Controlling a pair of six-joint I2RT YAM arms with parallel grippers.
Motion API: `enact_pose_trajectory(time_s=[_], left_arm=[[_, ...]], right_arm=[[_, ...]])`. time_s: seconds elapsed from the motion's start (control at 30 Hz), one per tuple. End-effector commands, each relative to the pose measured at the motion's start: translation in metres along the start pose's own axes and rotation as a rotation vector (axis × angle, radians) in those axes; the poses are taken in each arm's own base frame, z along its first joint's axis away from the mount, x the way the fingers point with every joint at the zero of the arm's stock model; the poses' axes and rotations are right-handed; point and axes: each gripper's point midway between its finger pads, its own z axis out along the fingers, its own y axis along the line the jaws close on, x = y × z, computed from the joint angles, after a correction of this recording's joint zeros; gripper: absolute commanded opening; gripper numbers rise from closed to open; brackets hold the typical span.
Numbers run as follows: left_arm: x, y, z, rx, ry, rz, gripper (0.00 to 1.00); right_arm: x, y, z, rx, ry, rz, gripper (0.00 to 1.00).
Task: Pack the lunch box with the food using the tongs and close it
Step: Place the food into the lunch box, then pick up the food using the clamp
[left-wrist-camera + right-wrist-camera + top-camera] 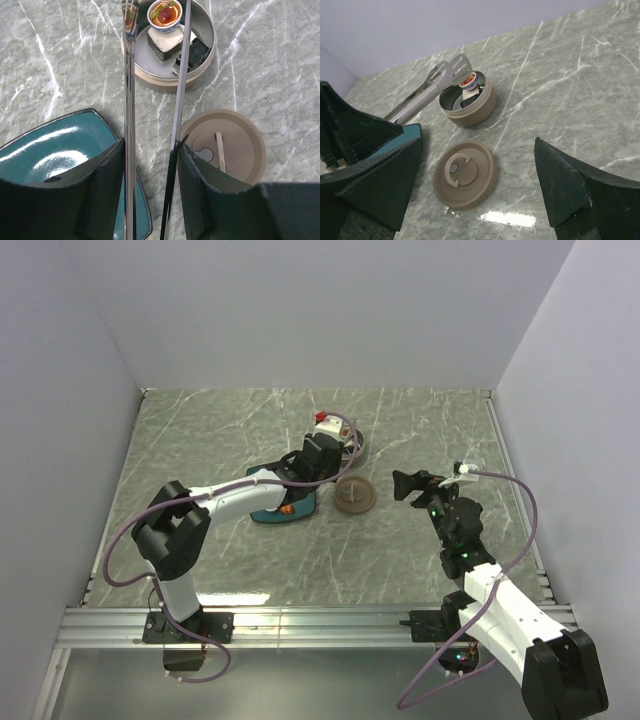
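The lunch box (204,64), a round silver tin, stands on the marble with food (165,42) in it: a small bowl of red bits and dark-wrapped white pieces. My left gripper (150,145) is shut on the tongs (129,100). Their two arms stand apart, with the tips reaching over the tin. The tan lid (235,145) lies knob-up beside the tin. My right gripper (477,145) stands open to the right of the lid, well above the table, touching nothing. From the top view, the left gripper (322,455) covers the tin, and the lid (355,497) lies left of the right gripper (405,483).
A square teal plate (60,145) lies left of the lid, partly under the left gripper. A small orange bit (287,508) sits on the plate (270,512). White walls close the table at the back and on both sides.
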Motion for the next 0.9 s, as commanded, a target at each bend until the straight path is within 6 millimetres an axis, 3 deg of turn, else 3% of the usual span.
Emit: enact_pose_trajectory(time_s=[0.0,0.23,0.33,0.37,0.43,0.5,0.53,0.57,0.6,0.63,0.7,0.73,0.87], left_arm=[[-0.046,0.004,-0.024,0.006,-0.129,-0.066,0.5],[-0.05,0.022,-0.051,-0.026,-0.18,-0.115,0.5],[-0.033,0.039,-0.066,-0.075,-0.17,-0.13,0.5],[-0.035,0.044,-0.077,-0.08,-0.187,-0.161,0.5],[-0.008,0.06,-0.085,-0.132,-0.143,-0.161,0.5],[0.001,0.069,-0.103,-0.143,-0.141,-0.214,0.5],[0.023,0.075,-0.107,-0.157,-0.109,-0.212,0.5],[0.031,0.08,-0.113,-0.18,-0.109,-0.223,0.5],[0.032,0.081,-0.124,-0.176,-0.125,-0.279,0.5],[0.056,0.084,-0.131,-0.191,-0.082,-0.256,0.5],[0.063,0.085,-0.146,-0.199,-0.097,-0.311,0.5],[0.08,0.08,-0.155,-0.189,-0.064,-0.279,0.5],[0.105,0.075,-0.182,-0.189,-0.029,-0.335,0.5]], right_arm=[[-0.013,0.002,0.003,-0.006,-0.047,-0.008,1.0],[-0.012,0.001,0.003,-0.003,-0.042,-0.007,1.0],[-0.011,0.001,0.003,-0.006,-0.04,-0.007,1.0],[-0.012,0.001,0.003,-0.005,-0.042,-0.007,1.0],[-0.013,0.002,0.002,-0.009,-0.046,-0.006,1.0],[-0.013,0.003,0.001,-0.012,-0.046,-0.006,1.0],[-0.013,0.002,0.001,-0.012,-0.046,-0.005,1.0],[-0.014,0.003,0.001,-0.013,-0.049,-0.005,1.0],[-0.013,0.004,0.002,-0.017,-0.046,-0.005,1.0],[-0.012,0.004,0.002,-0.02,-0.044,-0.005,1.0],[-0.012,0.006,0.002,-0.031,-0.039,-0.004,1.0],[-0.012,0.006,0.003,-0.033,-0.04,-0.002,1.0],[-0.013,0.009,0.003,-0.045,-0.037,0.002,1.0]])
